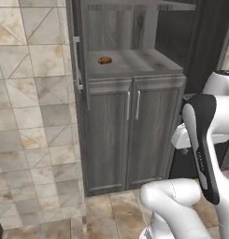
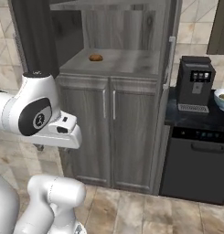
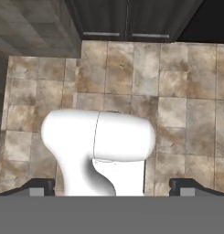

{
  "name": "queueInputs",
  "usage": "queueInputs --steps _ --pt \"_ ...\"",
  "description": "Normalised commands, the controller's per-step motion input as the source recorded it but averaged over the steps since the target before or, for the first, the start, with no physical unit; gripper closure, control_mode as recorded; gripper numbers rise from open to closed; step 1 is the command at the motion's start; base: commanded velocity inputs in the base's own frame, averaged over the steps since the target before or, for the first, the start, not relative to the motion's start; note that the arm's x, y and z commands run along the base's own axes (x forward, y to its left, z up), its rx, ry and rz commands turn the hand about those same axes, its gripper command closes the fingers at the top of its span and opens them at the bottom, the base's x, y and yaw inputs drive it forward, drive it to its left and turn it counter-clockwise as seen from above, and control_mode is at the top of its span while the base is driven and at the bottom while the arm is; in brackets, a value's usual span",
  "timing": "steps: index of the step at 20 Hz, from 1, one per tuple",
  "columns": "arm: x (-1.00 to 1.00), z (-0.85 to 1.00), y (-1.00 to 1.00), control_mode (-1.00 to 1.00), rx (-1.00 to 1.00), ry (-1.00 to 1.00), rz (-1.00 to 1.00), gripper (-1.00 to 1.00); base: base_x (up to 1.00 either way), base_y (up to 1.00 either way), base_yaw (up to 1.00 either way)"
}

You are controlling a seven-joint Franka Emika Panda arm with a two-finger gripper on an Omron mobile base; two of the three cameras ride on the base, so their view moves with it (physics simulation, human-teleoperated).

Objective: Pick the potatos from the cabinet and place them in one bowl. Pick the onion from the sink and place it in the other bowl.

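Note:
An orange-brown potato (image 1: 105, 60) (image 2: 95, 57) lies alone on the open shelf of the dark grey cabinet (image 1: 130, 121) (image 2: 109, 128), above its two shut lower doors. The white bowl (image 2: 219, 93) stands on the black counter at the far right, with something olive-brown inside it. My gripper (image 3: 112, 187) is open and holds nothing. It points down at the tiled floor in front of the cabinet, well below the shelf. The onion, the sink and the other bowl are out of view.
The cabinet's upper door (image 1: 77, 63) (image 2: 170, 59) stands swung open. A black coffee machine (image 2: 195, 84) sits on the counter right of the cabinet, over a dark appliance front (image 2: 200, 169). A tiled wall (image 1: 32, 116) lies to the left.

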Motion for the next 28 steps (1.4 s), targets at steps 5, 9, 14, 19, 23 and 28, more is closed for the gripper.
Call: queueInputs --steps 5,9,14,19,23,28 --pt "0.0 0.0 0.0 1.0 0.0 0.0 0.0 -1.0 0.67 0.0 0.0" --pt "0.0 0.0 0.0 1.0 0.0 0.0 0.0 -1.0 0.54 -0.09 0.0" --pt "0.0 0.0 0.0 1.0 0.0 0.0 0.0 -1.0 0.52 -0.07 0.0" --pt "0.0 0.0 0.0 1.0 0.0 0.0 0.0 -1.0 0.56 -0.13 0.0" --pt "0.0 0.0 0.0 1.0 0.0 0.0 0.0 -1.0 0.49 -0.14 0.0" --pt "0.0 0.0 0.0 1.0 0.0 0.0 0.0 -1.0 0.36 -0.05 -0.05"
